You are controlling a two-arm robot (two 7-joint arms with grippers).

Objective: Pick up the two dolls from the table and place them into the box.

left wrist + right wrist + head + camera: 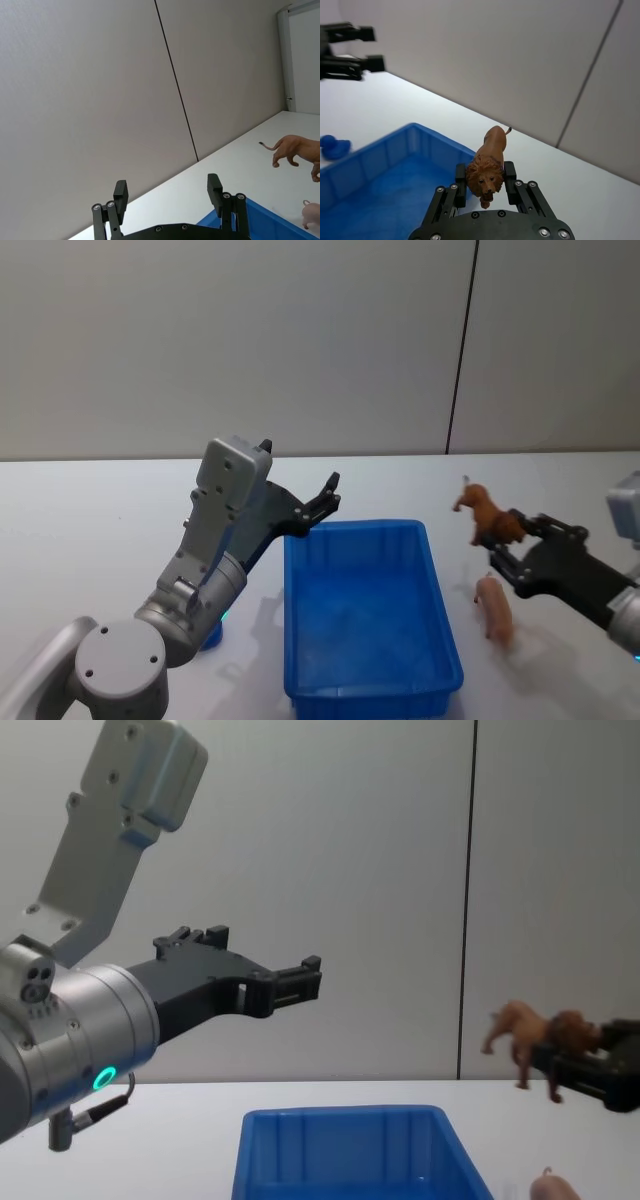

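Note:
My right gripper (503, 538) is shut on a reddish-brown lion doll (484, 511), held in the air just right of the blue box (370, 702). In the right wrist view the lion (492, 150) sits between the fingers (461, 174), facing the camera, past the box's near wall (380, 150). A peach-pink pig doll (493, 608) lies on the white table (100, 520) right of the box, below the held lion. My left gripper (322, 502) hangs open and empty above the box's far left corner; it also appears in the chest view (300, 980).
A small blue duck (335, 146) sits on the table left of the box, near my left arm. The grey wall rises behind the table's far edge. Bare tabletop stretches to the far left and behind the box.

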